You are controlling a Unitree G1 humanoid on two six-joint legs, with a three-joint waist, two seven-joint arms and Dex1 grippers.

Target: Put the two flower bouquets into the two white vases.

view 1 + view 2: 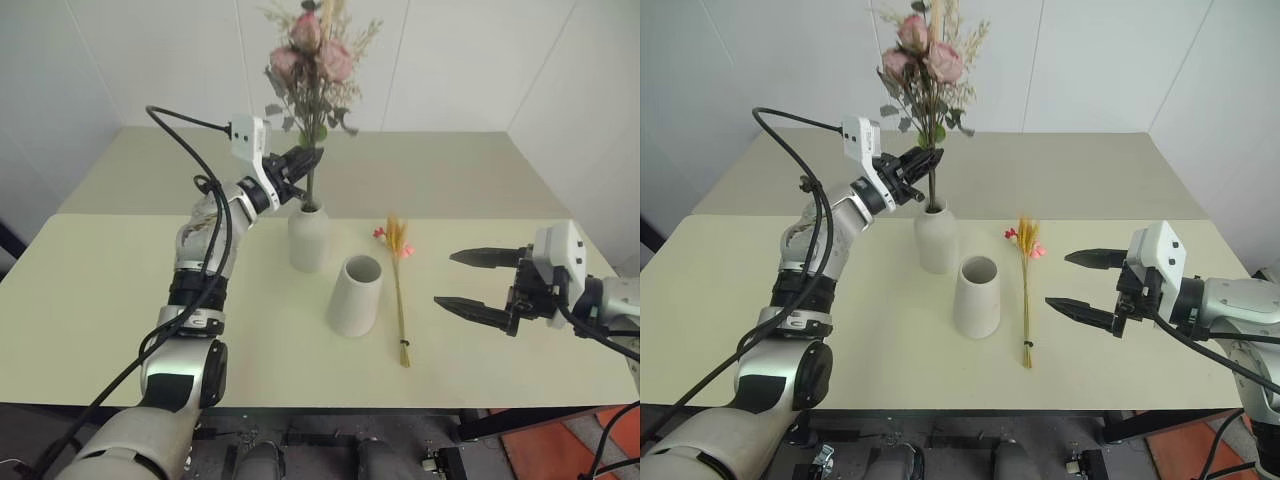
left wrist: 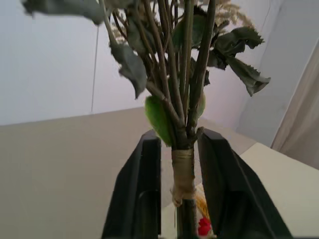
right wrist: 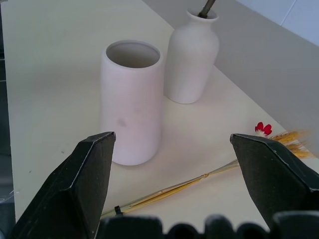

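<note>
The pink rose bouquet point(image 1: 310, 60) stands upright with its stems down in the narrow-necked white vase point(image 1: 308, 240). My left gripper point(image 1: 305, 163) is at the taped stem point(image 2: 182, 169) just above the vase mouth; its fingers point(image 2: 144, 189) flank the stem with a thin gap, so it is just starting to open. The wider white vase point(image 1: 355, 297) stands empty in front of the bottle vase, toward my right. The slim wheat bunch point(image 1: 400, 290) with small pink-red blooms lies flat on the table to its right. Further right, my right gripper point(image 1: 465, 280) hovers wide open and holds nothing, pointing at the wheat bunch point(image 3: 189, 181).
The pale table point(image 1: 120, 300) has bare surface left of the vases and behind them, where a second tabletop point(image 1: 450, 170) meets white walls. Black cables loop along my left arm.
</note>
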